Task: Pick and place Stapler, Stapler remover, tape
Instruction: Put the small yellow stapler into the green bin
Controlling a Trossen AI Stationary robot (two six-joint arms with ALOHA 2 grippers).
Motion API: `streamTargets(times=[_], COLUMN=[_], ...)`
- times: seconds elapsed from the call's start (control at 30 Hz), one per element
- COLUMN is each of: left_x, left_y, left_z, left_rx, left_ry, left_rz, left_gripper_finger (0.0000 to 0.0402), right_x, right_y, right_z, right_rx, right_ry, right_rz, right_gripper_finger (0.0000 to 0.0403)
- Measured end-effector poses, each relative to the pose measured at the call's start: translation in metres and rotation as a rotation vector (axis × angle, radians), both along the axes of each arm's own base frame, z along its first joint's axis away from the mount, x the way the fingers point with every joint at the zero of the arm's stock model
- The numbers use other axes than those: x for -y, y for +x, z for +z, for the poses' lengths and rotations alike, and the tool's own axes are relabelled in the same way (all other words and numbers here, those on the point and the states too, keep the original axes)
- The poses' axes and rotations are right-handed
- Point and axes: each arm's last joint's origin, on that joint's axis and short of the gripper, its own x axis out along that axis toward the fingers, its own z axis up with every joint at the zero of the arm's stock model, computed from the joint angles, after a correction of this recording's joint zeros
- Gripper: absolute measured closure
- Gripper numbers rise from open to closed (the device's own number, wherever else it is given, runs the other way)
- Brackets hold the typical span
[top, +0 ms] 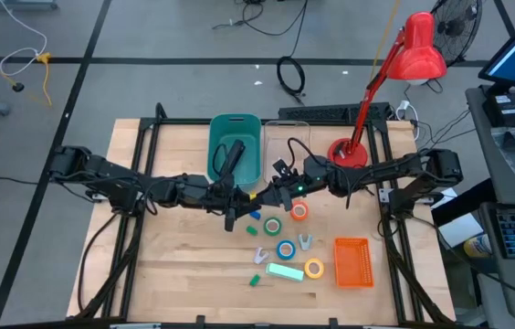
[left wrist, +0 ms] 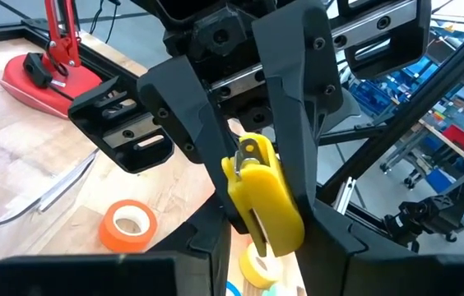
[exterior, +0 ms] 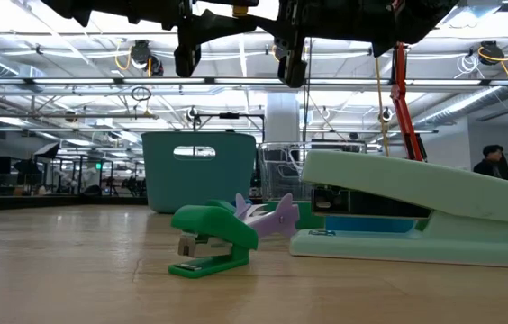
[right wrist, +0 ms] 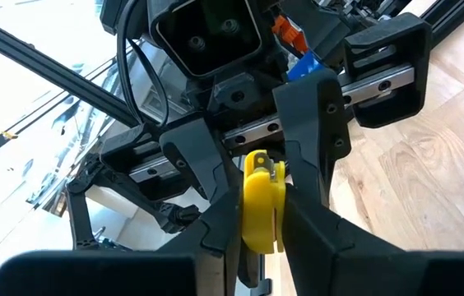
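1. A yellow mini stapler (right wrist: 258, 201) sits upright between dark gripper fingers at centre.
2. The left gripper (right wrist: 261, 177) faces the camera, its 2 fingers flanking the stapler.
3. The right gripper's fingers (right wrist: 215, 238) meet the stapler from the opposite side.
4. Wooden table (right wrist: 429, 173) lies alongside.

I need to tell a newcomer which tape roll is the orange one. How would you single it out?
Find the red desk lamp at the table's back right. In front of its round base lies the orange tape roll. The green, blue and yellow rolls lie farther from the lamp.

Wooden table (top: 175, 265); tape rolls (top: 285, 249), orange basket (top: 352, 262), teal bin (top: 235, 146)
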Motion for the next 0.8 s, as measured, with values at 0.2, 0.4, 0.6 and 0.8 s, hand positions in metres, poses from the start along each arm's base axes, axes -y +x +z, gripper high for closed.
streamTargets(times=[0.2,0.4,0.6,0.8], left_x=[0.0,-0.0001,-0.0001,0.0004], left_y=[0.0,0.0001,0.0001,0.0], left_z=[0.0002,0.0002,0.0006,-0.0002], left_rx=[0.001,0.001,0.005,-0.004], left_ry=[0.001,0.002,0.003,0.013], left_rz=[0.001,0.003,0.005,-0.029], left_gripper_finger=[0.0293,0.0293,0.0293,0.0289], right_x=[-0.0001,-0.0002,-0.0002,-0.0007], right_y=[0.0001,0.0,0.0,-0.0001], right_z=[0.0002,-0.0007,-0.0017,-0.0022], right_rx=[0.002,-0.01,-0.021,-0.023], right_ry=[-0.003,-0.003,-0.003,-0.012], right_rz=[0.003,0.006,0.007,0.012], right_gripper_finger=[0.0326,0.0331,0.0333,0.0349])
